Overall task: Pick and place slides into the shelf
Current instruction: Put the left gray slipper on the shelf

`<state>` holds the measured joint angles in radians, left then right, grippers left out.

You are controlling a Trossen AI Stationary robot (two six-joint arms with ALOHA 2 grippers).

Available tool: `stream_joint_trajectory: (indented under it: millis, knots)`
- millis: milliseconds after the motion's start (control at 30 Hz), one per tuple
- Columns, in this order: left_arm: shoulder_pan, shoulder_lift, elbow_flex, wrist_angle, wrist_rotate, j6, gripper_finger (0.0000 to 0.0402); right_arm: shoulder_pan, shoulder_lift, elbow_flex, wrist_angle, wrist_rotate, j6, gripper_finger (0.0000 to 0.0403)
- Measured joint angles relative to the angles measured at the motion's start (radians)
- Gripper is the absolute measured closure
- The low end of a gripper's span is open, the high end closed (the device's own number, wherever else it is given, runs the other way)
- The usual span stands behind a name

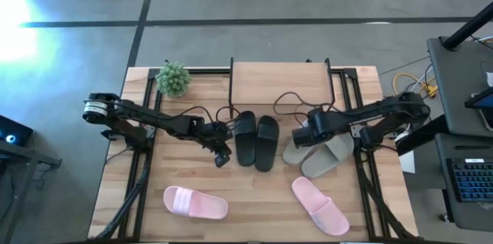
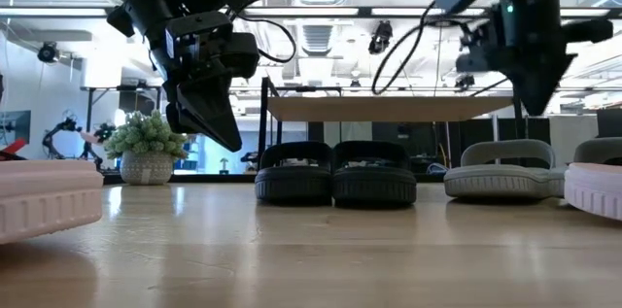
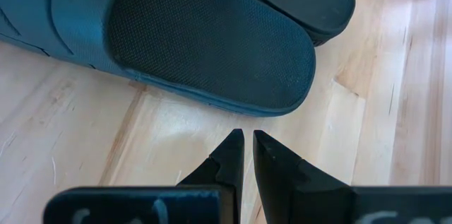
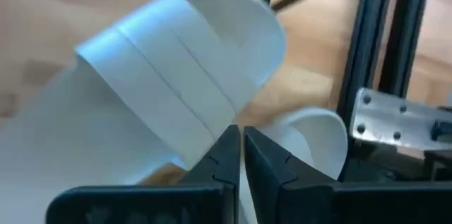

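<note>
Just beside the closed left gripper (image 1: 223,156) lie the black slides (image 1: 256,140), right gripper (image 1: 302,138) closed over grey slides (image 1: 320,153)

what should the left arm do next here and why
Probably open the left gripper and ease it toward the black pair. Its fingers are nearly shut and empty, hanging above the table just short of one black slide's rounded end. That pair sits in front of the shelf, not yet on it. The right gripper hovers over the grey pair.
</note>
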<state>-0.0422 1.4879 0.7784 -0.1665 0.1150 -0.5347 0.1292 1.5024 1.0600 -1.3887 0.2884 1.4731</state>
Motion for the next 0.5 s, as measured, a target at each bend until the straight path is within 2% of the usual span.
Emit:
stream_joint_trajectory:
  millis: [167,300,500]
  knots:
    - [0.000,0.000,0.000,0.000,0.000,0.000,0.0384,-0.039,0.004,-0.083,0.067,-0.040,0.024,0.0390]
    - [0.000,0.000,0.000,0.000,0.000,-0.001,0.0384,-0.055,0.004,-0.123,0.077,0.015,0.070,0.0390]
    - [0.000,0.000,0.000,0.000,0.000,-0.002,0.0384,-0.085,0.004,-0.161,0.167,0.037,0.009,0.0390]
